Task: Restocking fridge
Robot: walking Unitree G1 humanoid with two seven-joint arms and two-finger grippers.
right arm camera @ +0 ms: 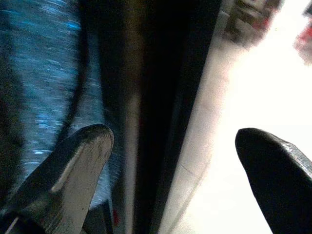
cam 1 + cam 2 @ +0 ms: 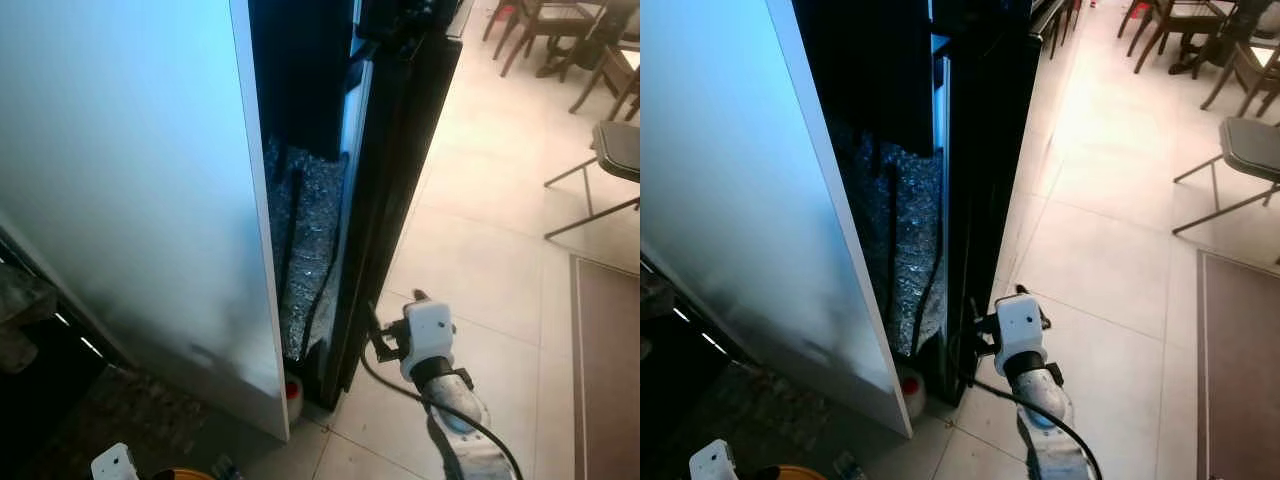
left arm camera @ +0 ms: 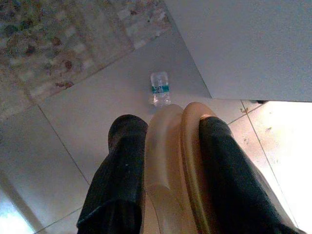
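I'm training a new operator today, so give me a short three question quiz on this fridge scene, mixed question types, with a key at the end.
1. True or false: the right gripper has its fingers spread apart beside the dark edge of the fridge door.
2. Multiple choice: what lies on the floor tile ahead of the left gripper? A) a small water bottle B) a spoon C) a folded towel
3. Fill in: the left gripper's fingers are shut on a tan, curved ____.

Key:
1. True
2. A, the small water bottle
3. Object; what it is cannot be told.
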